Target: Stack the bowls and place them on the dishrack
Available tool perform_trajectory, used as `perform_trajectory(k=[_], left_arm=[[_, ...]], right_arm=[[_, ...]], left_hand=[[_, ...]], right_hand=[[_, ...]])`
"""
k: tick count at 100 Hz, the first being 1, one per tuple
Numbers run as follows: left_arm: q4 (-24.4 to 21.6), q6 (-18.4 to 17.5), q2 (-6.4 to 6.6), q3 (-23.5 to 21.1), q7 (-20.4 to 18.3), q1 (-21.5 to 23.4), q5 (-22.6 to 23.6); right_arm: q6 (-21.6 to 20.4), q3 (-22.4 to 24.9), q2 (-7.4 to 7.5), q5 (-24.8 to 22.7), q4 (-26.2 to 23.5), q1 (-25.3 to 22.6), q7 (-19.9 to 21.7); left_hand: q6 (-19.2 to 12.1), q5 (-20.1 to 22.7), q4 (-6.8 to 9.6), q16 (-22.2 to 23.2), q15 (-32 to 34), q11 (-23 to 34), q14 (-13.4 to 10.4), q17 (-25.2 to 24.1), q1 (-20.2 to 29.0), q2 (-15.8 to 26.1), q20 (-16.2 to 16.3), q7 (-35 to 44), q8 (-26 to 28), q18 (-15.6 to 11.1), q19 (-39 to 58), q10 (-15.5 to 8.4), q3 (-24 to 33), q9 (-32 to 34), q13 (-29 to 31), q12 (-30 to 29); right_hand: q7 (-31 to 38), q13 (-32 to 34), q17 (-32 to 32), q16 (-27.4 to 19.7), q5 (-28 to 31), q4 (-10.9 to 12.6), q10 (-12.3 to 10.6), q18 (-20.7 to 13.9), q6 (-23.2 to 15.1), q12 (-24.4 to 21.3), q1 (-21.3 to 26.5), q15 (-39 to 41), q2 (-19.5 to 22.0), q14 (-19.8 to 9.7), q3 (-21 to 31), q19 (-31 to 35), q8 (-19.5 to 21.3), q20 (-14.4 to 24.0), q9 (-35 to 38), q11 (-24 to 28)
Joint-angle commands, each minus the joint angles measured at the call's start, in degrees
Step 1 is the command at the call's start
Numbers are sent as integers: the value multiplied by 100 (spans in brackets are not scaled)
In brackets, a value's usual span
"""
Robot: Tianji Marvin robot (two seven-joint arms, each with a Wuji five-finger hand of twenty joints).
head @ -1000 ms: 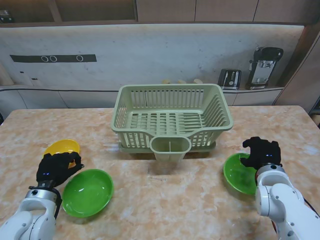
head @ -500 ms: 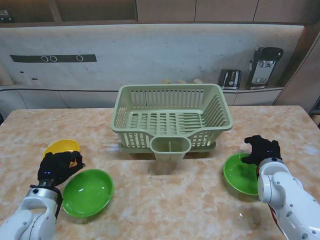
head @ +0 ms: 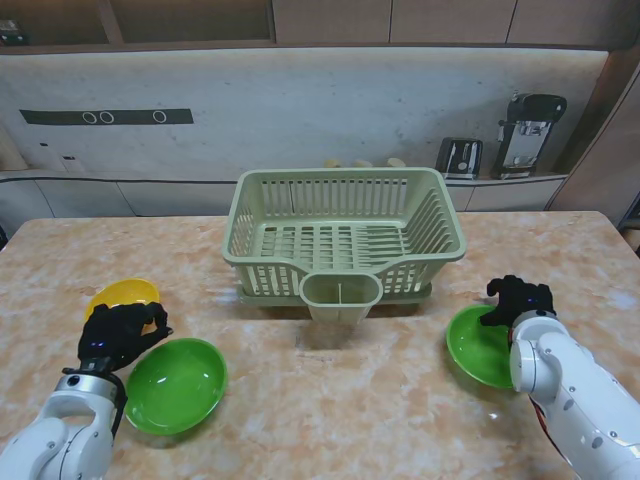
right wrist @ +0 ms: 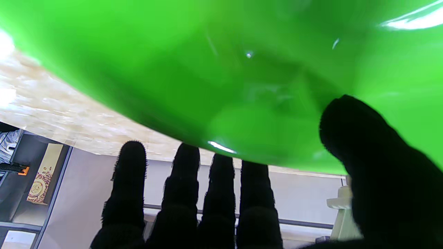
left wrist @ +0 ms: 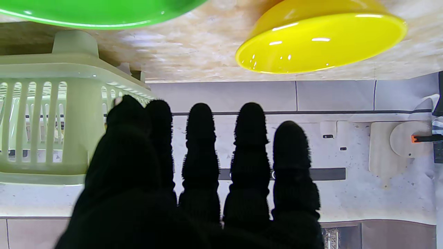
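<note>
A yellow bowl [head: 124,293] sits at the table's left, with a green bowl [head: 177,385] nearer to me beside it. My left hand [head: 118,335] hovers between the two, fingers [left wrist: 200,138] straight and apart, holding nothing. The left wrist view shows the yellow bowl [left wrist: 322,41] and that green bowl's rim [left wrist: 97,14] ahead of the fingertips. A second green bowl [head: 476,346] lies at the right. My right hand [head: 520,300] is at its far right rim. The thumb [right wrist: 363,145] reaches over the bowl's inside [right wrist: 242,69], while the four fingers [right wrist: 187,173] stay straight outside the rim.
The pale green dishrack [head: 345,235] with a cutlery cup [head: 340,295] at its front stands mid-table, farther from me than all the bowls. A toaster [head: 459,157] and a coffee machine [head: 528,130] sit on the counter behind the table.
My right hand has moved left and lower, down to the right green bowl's rim, and its forearm swung in. The left hand edged slightly away. No bowl has visibly moved.
</note>
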Motion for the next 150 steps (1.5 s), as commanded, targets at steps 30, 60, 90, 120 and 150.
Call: perform_trajectory(k=[30,60,90,120,150], left_arm=[[-8,-15,-2,17,-79,-3,19],[-16,-13,-3,11,-77,7,20],[-20,-22,-4,1,-61,20,30],[-22,-25,-5,-2,-52,25,31],[-22,-25,-5,-2,-52,25,31]], right_arm=[[64,-229,-99,269,351,139,-284],[7,20,-174,611,131,-64,-427],[-60,577,-231,774,-635,-660,-425],[-82,1060,-274,864,-1489,-1308,-348],[-211,1444,-307,842,-2387,-1953,-300]], left_hand=[[23,59,34,-43,4,47,93,-62,166,187,33,-42,-33,133,5,65,-65,-6,22,-64],[23,53,36,-43,-3,48,87,-76,166,196,31,-45,-35,148,-10,58,-62,-7,21,-63],[26,52,37,-41,-5,47,83,-76,168,195,33,-46,-38,154,-16,64,-61,-6,25,-62],[23,55,36,-37,-4,47,97,-84,164,194,36,-46,-38,170,-18,69,-63,-6,29,-61],[21,51,36,-38,-10,45,88,-87,163,203,38,-49,-39,163,-21,67,-62,-6,23,-61]], right_hand=[[2202,1752,1865,1388,1463,-741,-547,-526,-1473,1307,936,2261,-924,-418,1036,1727,464,627,1930,1128],[3017,2383,3203,1942,2439,-671,-864,-1031,-2237,2368,2290,3661,-914,-436,1503,2652,1386,737,2905,1413],[3058,2558,4026,2043,3017,-817,-969,-1331,-2144,2687,2597,4383,-1110,-552,2392,3010,2295,370,3135,1259],[3038,2982,4781,2098,3302,-871,-919,-1467,-2043,2920,2625,4757,-1452,-413,3013,3426,2505,329,3333,1327],[3000,3372,4904,2068,3378,-825,-803,-1680,-1947,3023,2626,4801,-1450,-450,3188,3899,2603,531,3395,1330]])
